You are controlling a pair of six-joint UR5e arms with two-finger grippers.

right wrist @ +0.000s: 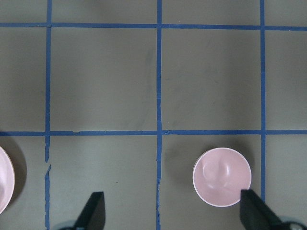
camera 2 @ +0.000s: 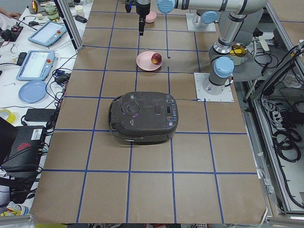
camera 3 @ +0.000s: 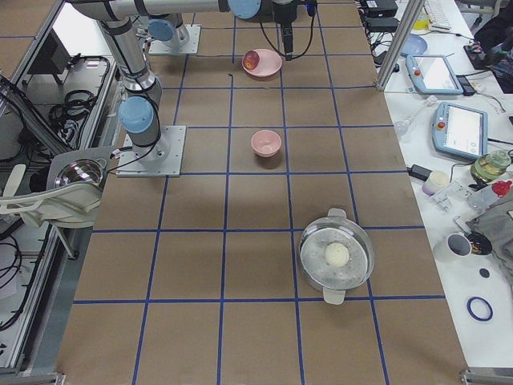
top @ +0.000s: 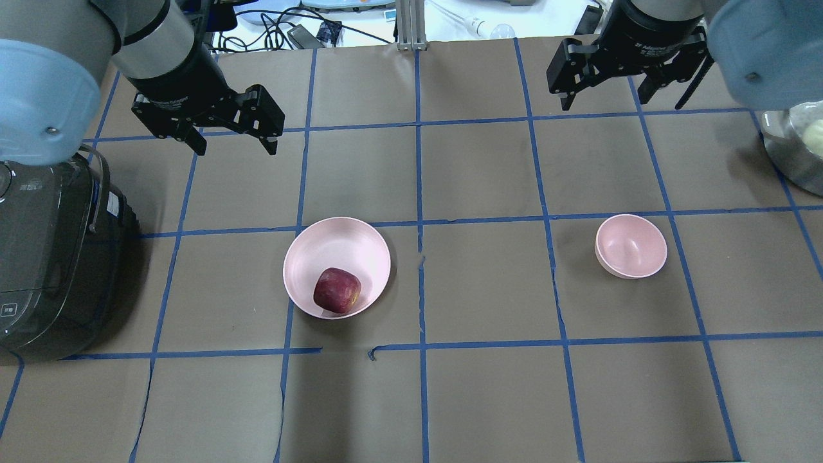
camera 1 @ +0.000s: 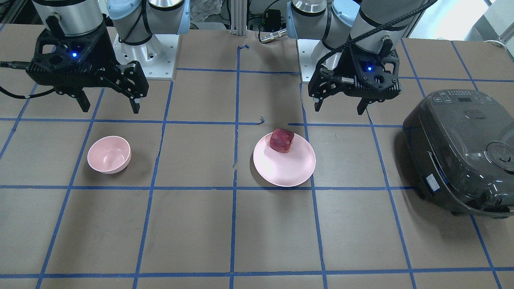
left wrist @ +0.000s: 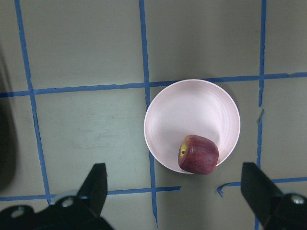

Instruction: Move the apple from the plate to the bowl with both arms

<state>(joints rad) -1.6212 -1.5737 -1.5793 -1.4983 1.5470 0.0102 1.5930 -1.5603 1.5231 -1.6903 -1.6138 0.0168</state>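
The dark red apple [camera 1: 282, 140] [top: 337, 290] [left wrist: 198, 154] lies on the flat pale pink plate [camera 1: 285, 170] [top: 334, 247] [left wrist: 192, 112], near the rim on the robot's side. The small deep pink bowl [camera 1: 109, 154] [top: 631, 245] [right wrist: 222, 176] stands empty, about two grid squares towards the robot's right. My left gripper [camera 1: 339, 108] [top: 236, 149] [left wrist: 175, 191] is open and empty, raised above the table, off to the plate's left. My right gripper [camera 1: 110, 108] [top: 604, 99] [right wrist: 170, 211] is open and empty, raised, not over the bowl.
A dark grey rice cooker [camera 1: 461, 152] [top: 45, 257] [camera 2: 142, 116] sits at the table's end on the robot's left. An open metal pot [camera 3: 337, 257] [top: 797, 141] stands at the right end. Blue tape lines grid the brown table.
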